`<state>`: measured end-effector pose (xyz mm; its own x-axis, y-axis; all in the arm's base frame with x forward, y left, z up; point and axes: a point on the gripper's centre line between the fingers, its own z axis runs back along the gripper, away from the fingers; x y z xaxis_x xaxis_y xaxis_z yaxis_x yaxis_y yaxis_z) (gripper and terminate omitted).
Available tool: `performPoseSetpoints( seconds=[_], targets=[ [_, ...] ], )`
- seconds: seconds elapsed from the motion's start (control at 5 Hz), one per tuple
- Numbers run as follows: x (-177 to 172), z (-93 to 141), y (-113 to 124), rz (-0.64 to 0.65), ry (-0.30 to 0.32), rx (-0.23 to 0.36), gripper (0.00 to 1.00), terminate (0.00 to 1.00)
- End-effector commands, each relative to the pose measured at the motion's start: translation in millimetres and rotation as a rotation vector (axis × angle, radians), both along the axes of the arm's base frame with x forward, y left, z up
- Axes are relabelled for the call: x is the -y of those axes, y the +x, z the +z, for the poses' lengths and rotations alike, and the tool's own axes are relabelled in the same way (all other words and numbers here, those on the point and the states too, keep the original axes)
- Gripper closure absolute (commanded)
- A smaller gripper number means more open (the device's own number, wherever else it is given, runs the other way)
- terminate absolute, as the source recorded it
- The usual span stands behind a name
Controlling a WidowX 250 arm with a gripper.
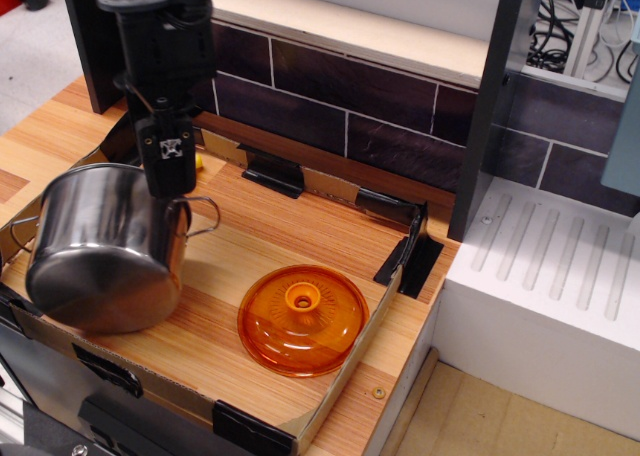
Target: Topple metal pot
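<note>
Even bright overhead light, soft shadows, glare streaks on metal pot (95, 246), slight softness throughout
</note>
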<state>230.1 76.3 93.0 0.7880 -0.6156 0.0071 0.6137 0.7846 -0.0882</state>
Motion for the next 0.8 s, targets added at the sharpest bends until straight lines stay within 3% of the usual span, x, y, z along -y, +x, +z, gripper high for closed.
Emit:
performPoseSetpoints(
  seconds=[0.0,0.2,0.6],
  targets=[
    [-16.8,83.4,1.4,0.132,0.061,0.263,0.00,0.00],
    [-26.2,133.5,-1.0,0.223,0.083,0.298,0.00,0.00],
    [-26.2,133.5,-1.0,0.223,0.083,0.298,0.00,0.00]
  ],
)
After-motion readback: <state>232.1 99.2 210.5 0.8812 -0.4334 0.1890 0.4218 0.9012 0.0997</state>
